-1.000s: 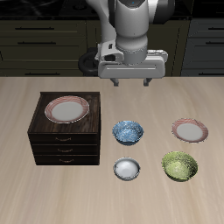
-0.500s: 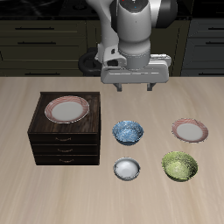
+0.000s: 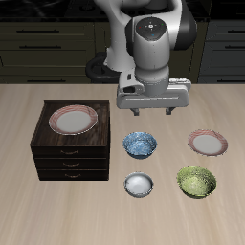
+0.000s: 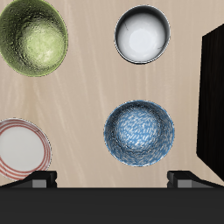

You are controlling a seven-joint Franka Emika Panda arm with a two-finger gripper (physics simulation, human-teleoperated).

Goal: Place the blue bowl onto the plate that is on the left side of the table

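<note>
The blue bowl (image 3: 140,144) (image 4: 140,133), mottled blue and white, sits on the beige table (image 3: 29,201) near its middle. The plate (image 3: 207,143) (image 4: 22,149) on the left side of the table is white with a red-striped rim and lies flat beside the bowl, apart from it. My gripper (image 3: 149,108) (image 4: 112,180) hangs open and empty above the table, a little behind and above the blue bowl. Its jaws stand wide apart.
A dark wooden drawer cabinet (image 3: 67,148) (image 4: 213,96) carries a second striped plate (image 3: 73,120) on top. A white-grey bowl (image 3: 139,185) (image 4: 142,35) and a yellow-green bowl (image 3: 196,181) (image 4: 33,38) sit nearer the front edge.
My gripper has moved forward and down, from over the table's back toward the blue bowl. It stays open. Nothing on the table has moved.
</note>
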